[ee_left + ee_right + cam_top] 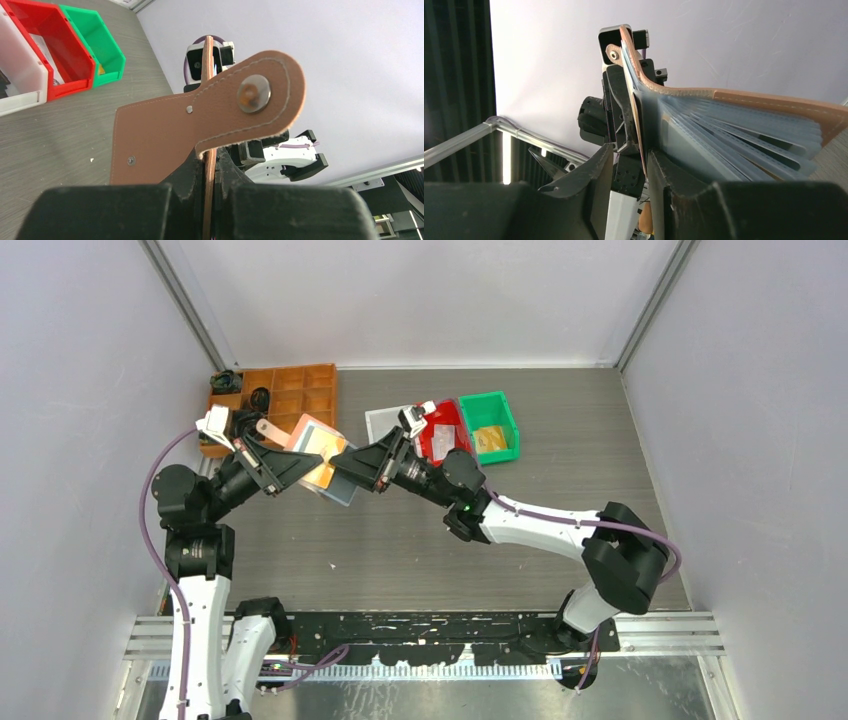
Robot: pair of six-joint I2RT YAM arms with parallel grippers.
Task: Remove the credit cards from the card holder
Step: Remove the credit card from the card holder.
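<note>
Card holder (322, 452) hangs open above the bench (400, 550), between the two arms. Left hand (209, 167) pinches its pink cover; right hand (630, 155) is slightly spread about its edge.

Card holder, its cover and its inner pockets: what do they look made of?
Card holder cover: leather or imitation, matte salmon-brown, with fine grain and stitched edges. Its snap looks like metal, dully shiny. Inner pockets: probably thin grey-blue plastic, seen as smooth, slightly translucent fanned leaves.

Bright, even overhead light; soft shadows; close foreground blurred in wrist views.
</note>
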